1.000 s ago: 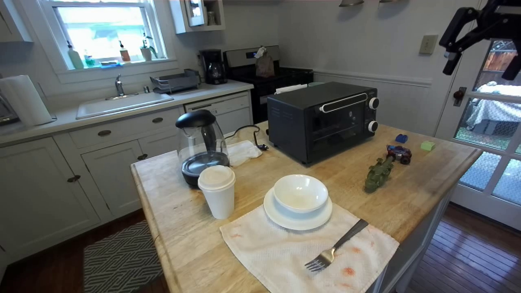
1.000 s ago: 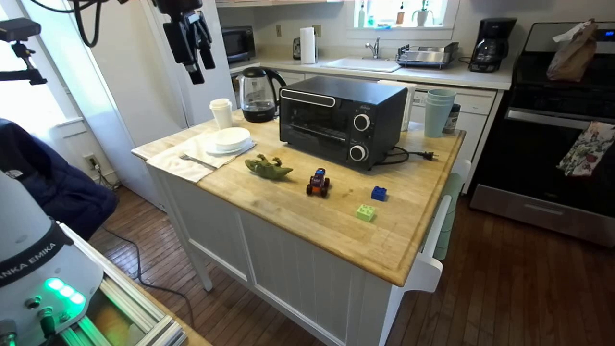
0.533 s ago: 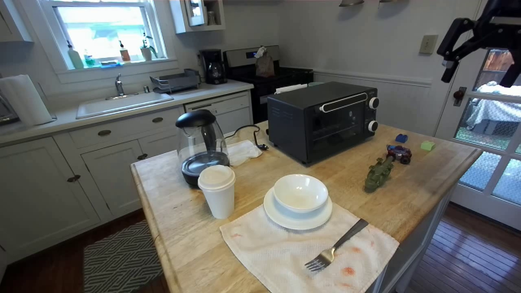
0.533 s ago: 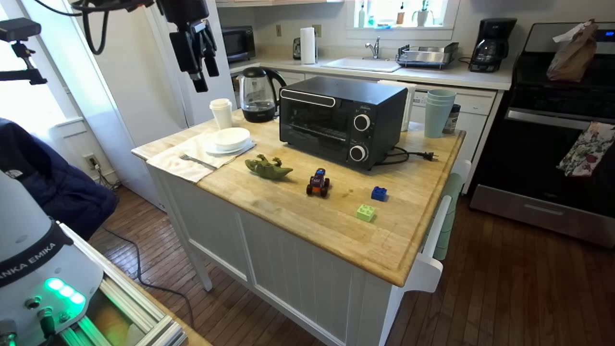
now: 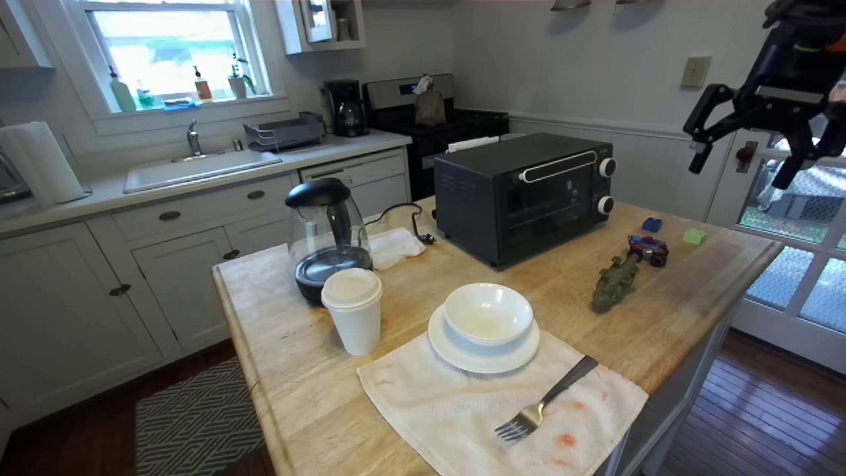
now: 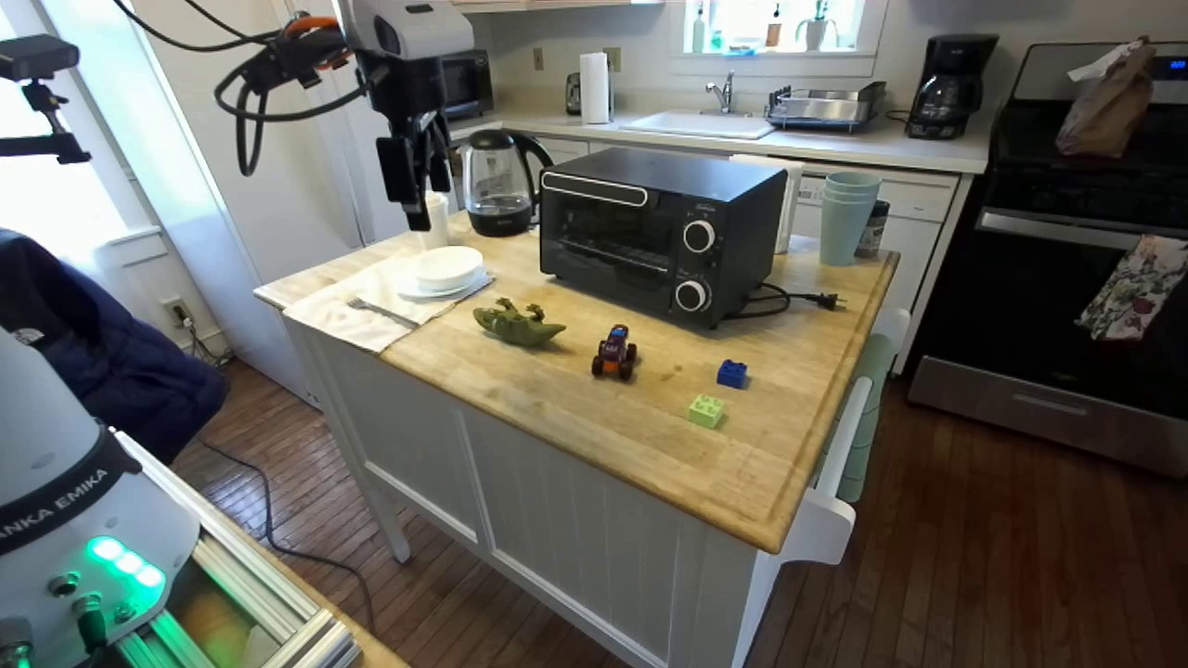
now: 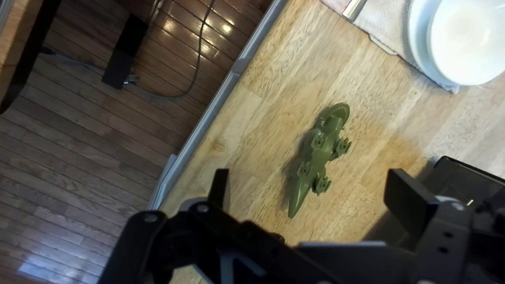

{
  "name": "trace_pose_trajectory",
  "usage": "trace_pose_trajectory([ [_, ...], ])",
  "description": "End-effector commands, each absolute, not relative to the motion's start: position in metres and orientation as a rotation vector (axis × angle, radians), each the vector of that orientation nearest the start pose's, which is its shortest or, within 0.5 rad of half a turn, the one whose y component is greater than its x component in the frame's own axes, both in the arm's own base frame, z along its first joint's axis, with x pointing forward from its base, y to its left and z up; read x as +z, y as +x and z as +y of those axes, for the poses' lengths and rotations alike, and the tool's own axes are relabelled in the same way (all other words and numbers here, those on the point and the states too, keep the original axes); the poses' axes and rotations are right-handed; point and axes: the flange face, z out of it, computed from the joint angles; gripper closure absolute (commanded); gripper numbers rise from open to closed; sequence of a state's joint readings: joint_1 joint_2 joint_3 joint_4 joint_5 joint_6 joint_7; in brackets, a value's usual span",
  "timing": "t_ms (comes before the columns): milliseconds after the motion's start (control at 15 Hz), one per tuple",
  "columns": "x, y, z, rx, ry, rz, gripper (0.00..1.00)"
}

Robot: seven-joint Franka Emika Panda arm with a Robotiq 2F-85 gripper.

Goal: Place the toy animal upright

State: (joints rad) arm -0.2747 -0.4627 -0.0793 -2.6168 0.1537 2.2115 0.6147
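currently, the toy crocodile [image 7: 317, 161] lies belly up on the wooden countertop [image 6: 650, 417] of the kitchen island, on the stretch between the cloth placemat [image 5: 429, 390] and the toy monster truck [image 6: 614, 354]. its feet are raised, with the soles facing the camera in the wrist view; its tapered tail points toward the truck and its rounded end faces the placemat. the gripper [image 7: 309, 189] is positioned above the countertop, clear of the crocodile, with its jaws spread wide apart and gripping nothing; in the wrist view the crocodile appears within the gap between the fingers [image 7: 408, 201]. the truck stands on its wheels near the tail. past it, a blue building brick [image 6: 731, 374] and a light-green building brick [image 6: 705, 411] rest studs up, near each other but separate. the black toaster oven [image 6: 664, 237] is placed near the crocodile, its glass door toward it. the placemat carries a white plate [image 5: 486, 360] with a white bowl [image 5: 488, 314] seated on top, plus a fork [image 5: 555, 391] whose handle end is nearer the crocodile than its tines. a lidded white to-go cup [image 5: 353, 314] stands upright just beside the placemat, adjacent to a glass electric kettle [image 6: 499, 176]. near one corner of the countertop stand stacked light-blue cups [image 6: 843, 218] and a small jar [image 6: 872, 230]; a black power plug [image 6: 823, 300] lies on the wood close to them. the white arm base [image 6: 37, 417], its indicator lights [image 6: 127, 561] lit green, stands apart from the island.
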Motion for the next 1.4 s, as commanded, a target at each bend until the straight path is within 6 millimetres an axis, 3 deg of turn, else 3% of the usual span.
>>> trace_pose_trajectory([
  [0,0.391,0.383,-0.140,-0.007,-2.495,1.427,0.00],
  [133,0.392,0.376,-0.139,-0.003,-2.526,1.450,0.00],
  [667,0.392,0.379,-0.141,-0.002,-2.516,1.433,0.00],
  [1333,0.343,0.406,-0.158,-0.157,-2.622,1.468,0.00],
])
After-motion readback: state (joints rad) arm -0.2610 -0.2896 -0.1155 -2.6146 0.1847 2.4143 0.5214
